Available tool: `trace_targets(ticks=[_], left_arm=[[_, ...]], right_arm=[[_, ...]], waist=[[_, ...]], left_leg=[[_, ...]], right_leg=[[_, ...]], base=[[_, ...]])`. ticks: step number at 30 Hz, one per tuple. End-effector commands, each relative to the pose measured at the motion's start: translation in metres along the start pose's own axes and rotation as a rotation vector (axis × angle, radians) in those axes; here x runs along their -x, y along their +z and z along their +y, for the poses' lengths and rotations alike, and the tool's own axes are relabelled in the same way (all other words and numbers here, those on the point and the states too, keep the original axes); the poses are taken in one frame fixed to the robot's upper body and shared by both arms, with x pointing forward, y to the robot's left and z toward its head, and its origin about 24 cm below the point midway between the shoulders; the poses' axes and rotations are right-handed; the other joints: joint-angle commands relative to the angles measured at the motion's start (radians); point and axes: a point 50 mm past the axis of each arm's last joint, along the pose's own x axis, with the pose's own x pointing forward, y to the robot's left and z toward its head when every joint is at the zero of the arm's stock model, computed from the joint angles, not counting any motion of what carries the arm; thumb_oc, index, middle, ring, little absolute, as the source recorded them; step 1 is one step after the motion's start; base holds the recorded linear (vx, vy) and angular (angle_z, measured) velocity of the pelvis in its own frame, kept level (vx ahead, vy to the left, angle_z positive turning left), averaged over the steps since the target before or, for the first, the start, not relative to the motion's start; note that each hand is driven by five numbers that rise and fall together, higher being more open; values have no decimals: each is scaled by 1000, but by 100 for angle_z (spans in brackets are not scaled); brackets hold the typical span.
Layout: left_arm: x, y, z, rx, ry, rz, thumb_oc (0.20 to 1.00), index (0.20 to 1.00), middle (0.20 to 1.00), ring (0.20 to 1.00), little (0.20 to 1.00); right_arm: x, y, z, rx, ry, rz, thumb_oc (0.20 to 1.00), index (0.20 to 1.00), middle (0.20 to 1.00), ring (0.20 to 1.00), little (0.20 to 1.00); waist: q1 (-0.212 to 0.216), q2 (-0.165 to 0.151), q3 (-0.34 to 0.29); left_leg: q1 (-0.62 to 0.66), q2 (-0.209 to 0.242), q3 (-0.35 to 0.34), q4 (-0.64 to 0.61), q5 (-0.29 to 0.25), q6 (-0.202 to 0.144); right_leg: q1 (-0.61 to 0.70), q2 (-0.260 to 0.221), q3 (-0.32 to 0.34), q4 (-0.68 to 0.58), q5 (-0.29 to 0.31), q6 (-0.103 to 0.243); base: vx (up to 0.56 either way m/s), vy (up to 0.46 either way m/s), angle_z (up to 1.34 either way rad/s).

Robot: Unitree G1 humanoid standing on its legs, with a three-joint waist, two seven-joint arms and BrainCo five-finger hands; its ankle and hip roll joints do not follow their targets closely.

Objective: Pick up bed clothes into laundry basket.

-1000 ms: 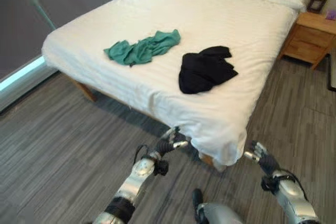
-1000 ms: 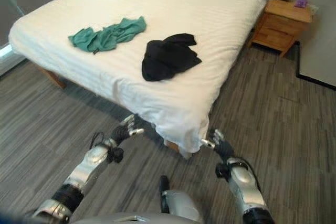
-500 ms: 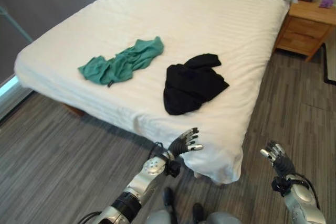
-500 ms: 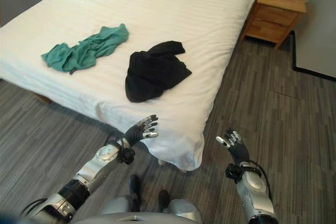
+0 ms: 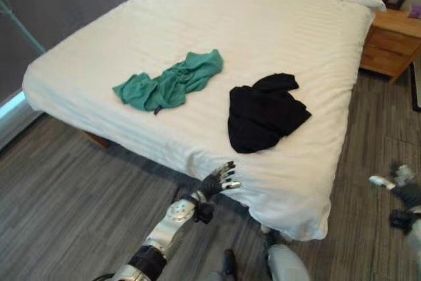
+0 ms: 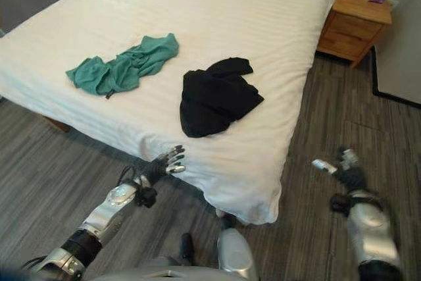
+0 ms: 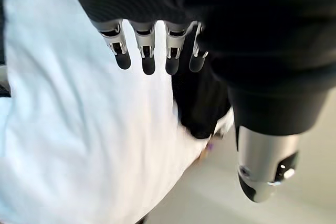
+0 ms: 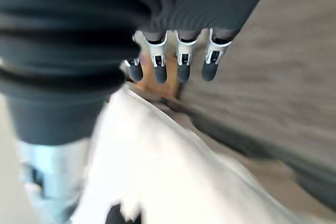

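Left eye view: bed under a white sheet, carrying two loose garments, a black garment near the foot corner and a green garment well apart from it toward the robot's left; wooden nightstand beyond the far corner; left hand at the mattress edge just short of the black garment, fingers straight and spread, holding nothing; right hand low over the grey floor, well clear of the bed. Right eye view: same layout; right hand with fingers loosely extended, empty; no laundry basket can be made out. Left wrist view: fingers straight and parted over white sheet, dark cloth just past them. Right wrist view: fingers relaxed and apart, the bed's white edge below. Step in hand, as judged: reach for the nearer black garment. Handling note: advance the right hand over the mattress edge, bring the open fingers down on the bunched middle of the cloth and not a thin outer flap, and close on the fabric alone so the sheet beneath is not gathered up too; lift clear before turning away.
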Motion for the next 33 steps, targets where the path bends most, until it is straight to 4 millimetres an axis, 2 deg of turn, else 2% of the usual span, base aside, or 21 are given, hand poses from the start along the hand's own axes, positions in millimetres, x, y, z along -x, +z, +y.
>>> trace_targets(ticks=[1,3,7,8,11,13,14,16,18,20,22,26,28,29,30,33], left_arm=[[-8,30,-23,69,-83,-158,1000,1000,1000,1000,1000],[-5,27,-40,277,-152,-172,1000,1000,1000,1000,1000],[1,35,-51,342,-235,-207,1000,1000,1000,1000,1000],[7,42,-61,466,-329,-239,1000,1000,1000,1000,1000],[13,45,-58,555,-354,-287,1000,1000,1000,1000,1000],[20,51,-45,561,-306,-345,1000,1000,1000,1000,1000],[20,51,-45,562,-304,-347,1000,1000,1000,1000,1000],[30,58,-21,540,-210,-421,1000,1000,1000,1000,1000],[32,62,-14,531,-173,-451,1000,1000,1000,1000,1000],[33,62,-4,525,-116,-474,1000,1000,1000,1000,1000],[34,62,-3,514,-101,-474,1000,1000,1000,1000,1000],[33,56,-3,520,-78,-459,1000,1000,1000,1000,1000],[33,52,-4,521,-81,-444,1000,1000,1000,1000,1000],[33,52,-4,521,-81,-444,1000,1000,1000,1000,1000],[33,51,-4,516,-85,-441,1000,1000,1000,1000,1000],[30,55,-2,499,-85,-453,1000,1000,1000,1000,1000]], right_arm=[[-33,63,-11,99,11,-184,1000,1000,1000,1000,1000],[-49,82,-21,251,-6,-177,1000,1000,1000,1000,1000],[-72,103,-28,388,-29,-136,1000,1000,1000,1000,1000],[-84,113,-34,503,-59,-76,1000,1000,1000,1000,1000],[-94,133,-35,613,-69,-50,1000,1000,1000,1000,1000],[-97,154,-39,686,-97,-67,1000,1000,1000,1000,1000],[-98,155,-38,688,-96,-70,1000,1000,1000,1000,1000],[-101,190,-25,774,-83,-160,1000,1000,1000,1000,1000],[-102,208,-15,786,-81,-221,1000,1000,1000,1000,1000],[-102,235,11,875,-14,-316,1000,1000,1000,1000,1000],[-101,247,25,865,10,-373,1000,1000,1000,1000,1000],[-93,251,60,890,140,-487,1000,1000,1000,1000,1000],[-87,248,73,913,204,-538,1000,1000,1000,1000,1000],[-87,247,72,912,204,-537,1000,1000,1000,1000,1000],[-82,238,80,969,256,-564,1000,1000,1000,1000,1000],[-80,212,85,1131,331,-538,1000,1000,1000,1000,1000]], waist=[[75,-26,-28],[107,-38,-36],[135,-45,-32],[166,-54,-23],[175,-53,-21],[188,-49,-19],[184,-47,-19],[206,-40,-4],[212,-37,3],[217,-35,19],[216,-33,26],[212,-42,36],[209,-44,42],[210,-45,42],[211,-45,53],[215,-49,77]], left_leg=[[18,44,64,29,-19,-61],[4,44,54,27,-7,-65],[0,49,34,26,-4,-69],[-4,54,21,22,2,-74],[-2,57,11,15,5,-80],[-10,58,-2,9,11,-84],[-10,58,-3,9,11,-84],[-49,56,-21,3,28,-91],[-79,54,-27,3,37,-96],[-125,51,-33,3,52,-103],[-151,52,-29,3,56,-107],[-180,58,-8,3,60,-111],[-183,57,-4,3,57,-111],[-183,57,-4,3,57,-111],[-189,57,1,3,55,-111],[-219,54,5,3,62,-118]], right_leg=[[65,-38,-64,-41,148,43],[79,-42,-80,-64,155,38],[90,-47,-102,-60,142,26],[94,-46,-112,-64,138,17],[105,-46,-123,-74,130,11],[105,-48,-135,-87,130,9],[105,-48,-136,-88,131,9],[81,-52,-154,-101,136,5],[62,-53,-161,-109,142,3],[25,-50,-168,-122,157,0],[4,-46,-173,-128,164,1],[-27,-35,-175,-133,176,3],[-31,-33,-177,-132,173,3],[-31,-32,-177,-132,173,3],[-40,-35,-184,-128,174,6],[-71,-39,-195,-129,182,10]], base=[[-1,-148,110],[8,-100,35],[6,-42,19],[5,-60,26],[35,-30,9],[22,-25,9],[-26,-19,9],[-65,-26,18],[-77,-24,17],[-78,-29,29],[-61,-5,15],[-15,-13,-6],[17,-8,-9],[-1,-9,-12],[-28,-12,-9],[-54,-19,-3]])
